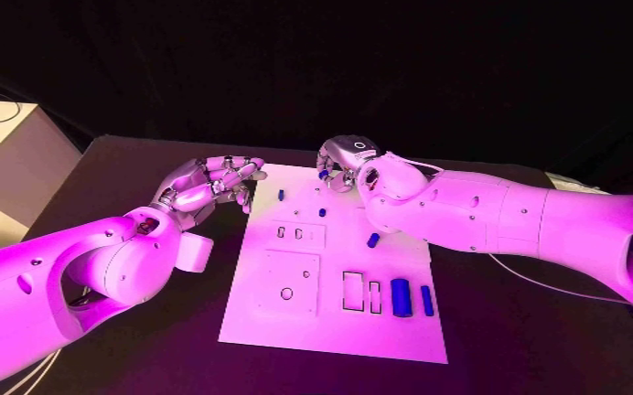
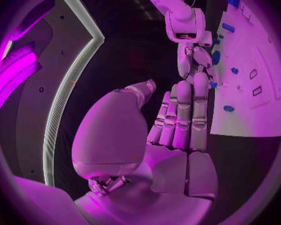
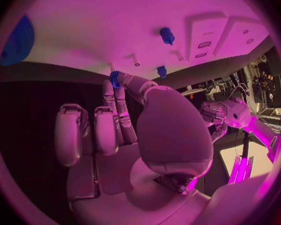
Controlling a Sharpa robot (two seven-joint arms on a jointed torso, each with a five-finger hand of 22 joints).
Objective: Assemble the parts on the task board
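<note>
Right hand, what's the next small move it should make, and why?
Probably lift the right hand slightly off the task board and check its hold. In the right wrist view its fingertips seem to pinch a small blue part at the board's far edge; other blue parts lie loose.

A black table beside a pale cabinet.

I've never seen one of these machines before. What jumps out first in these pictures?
Two silver hands meet over the far end of the white task board in the middle of the black table: the left hand hovers at the board's far left corner, the right hand over its far edge. In the right wrist view a small blue part sits at that hand's fingertips. More blue parts lie on the board's near right.
</note>
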